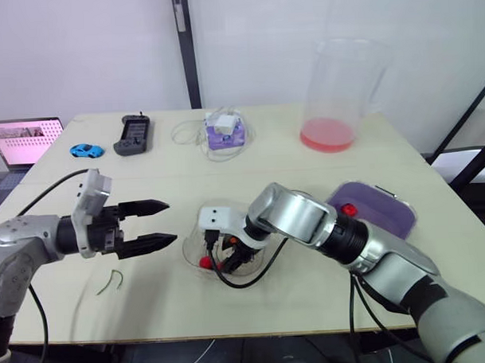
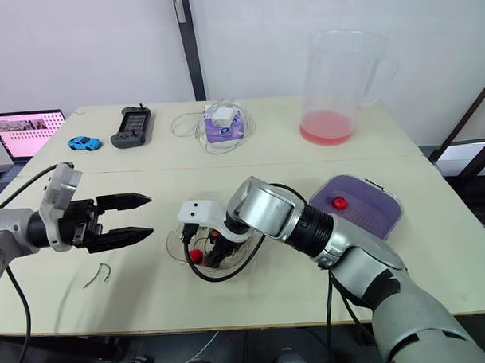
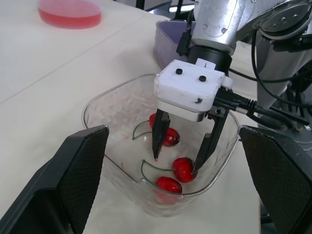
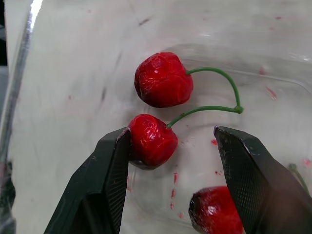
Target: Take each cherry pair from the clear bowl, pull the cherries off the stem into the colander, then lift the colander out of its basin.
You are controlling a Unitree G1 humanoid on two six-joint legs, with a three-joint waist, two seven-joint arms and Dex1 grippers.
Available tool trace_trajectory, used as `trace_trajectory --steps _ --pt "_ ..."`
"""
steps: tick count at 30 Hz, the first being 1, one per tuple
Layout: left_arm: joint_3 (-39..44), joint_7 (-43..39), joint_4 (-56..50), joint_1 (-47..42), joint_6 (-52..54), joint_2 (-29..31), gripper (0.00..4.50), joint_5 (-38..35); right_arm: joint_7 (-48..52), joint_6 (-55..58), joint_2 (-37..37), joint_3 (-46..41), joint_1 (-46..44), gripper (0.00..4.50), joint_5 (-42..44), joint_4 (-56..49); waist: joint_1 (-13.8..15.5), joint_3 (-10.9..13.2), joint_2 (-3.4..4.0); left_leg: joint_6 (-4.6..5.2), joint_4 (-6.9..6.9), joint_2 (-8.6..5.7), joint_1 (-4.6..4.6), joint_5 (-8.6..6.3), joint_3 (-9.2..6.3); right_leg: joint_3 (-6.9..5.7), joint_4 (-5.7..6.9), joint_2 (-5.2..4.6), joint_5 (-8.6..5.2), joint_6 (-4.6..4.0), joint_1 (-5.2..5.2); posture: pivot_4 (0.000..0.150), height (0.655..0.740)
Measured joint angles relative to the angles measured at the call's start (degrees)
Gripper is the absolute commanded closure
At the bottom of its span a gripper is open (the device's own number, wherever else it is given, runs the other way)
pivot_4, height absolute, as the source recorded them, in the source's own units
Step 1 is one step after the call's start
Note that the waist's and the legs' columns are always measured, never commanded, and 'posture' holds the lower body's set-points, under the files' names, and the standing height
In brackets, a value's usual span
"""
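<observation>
Right end effector (image 3: 175,165), released in the bowl (image 1: 193,255) at lower centre of the frame, touches a cherry (image 4: 152,140) off-centre, so closing may squeeze it out sideways.

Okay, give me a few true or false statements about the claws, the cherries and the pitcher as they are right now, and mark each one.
1. The right claw is open inside the clear bowl, with a cherry between its fingers. True.
2. The left claw is shut on a cherry. False: it is open and empty, beside the bowl.
3. The purple colander holds a single cherry. True.
4. The pitcher is empty. False: pink liquid sits at its bottom.
5. A bare green stem lies on the table. True.
</observation>
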Motion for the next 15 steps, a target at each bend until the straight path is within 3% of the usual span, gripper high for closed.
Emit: trace_trajectory --steps 11,15 --pt "-1.1 0.3 -0.1 0.0 0.2 -0.2 0.0 0.2 0.4 -1.2 0.4 0.5 0.0 1.68 -1.3 2.1 0.0 0.0 0.0 0.0 0.0 0.0 0.0 0.0 0.0 0.0 0.0 0.0 0.0 0.0 0.0 0.15 0.7332" --pt "-1.1 0.7 -0.1 0.0 0.2 -0.3 0.0 0.2 0.4 -1.2 0.8 0.4 0.0 3.32 -1.4 2.9 0.0 0.0 0.0 0.0 0.0 0.0 0.0 0.0 -0.01 0.0 0.0 0.0 0.0 0.0 0.0 0.15 0.7332"
